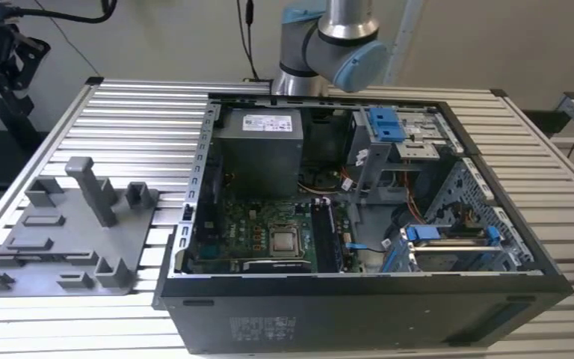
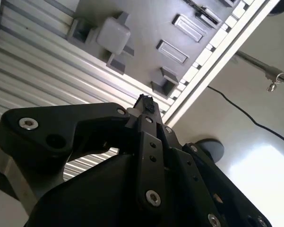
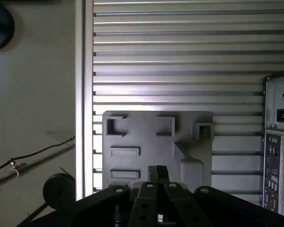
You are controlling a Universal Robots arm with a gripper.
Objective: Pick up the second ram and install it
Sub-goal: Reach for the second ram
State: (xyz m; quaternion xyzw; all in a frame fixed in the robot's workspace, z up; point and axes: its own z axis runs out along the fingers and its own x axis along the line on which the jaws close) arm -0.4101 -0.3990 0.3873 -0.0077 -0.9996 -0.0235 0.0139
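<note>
The gripper, fingers drawn together on nothing, hangs high over the grey fixture plate at the bench edge; the second ram's place cannot be told; judged approach stage, a pick calling for parted fingers and descent.

Soft even light, floor glare, faint shadows

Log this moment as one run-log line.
tool: shut | facing: grey fixture tray, apart from it | computer case: side open, lying on slatted table
</note>
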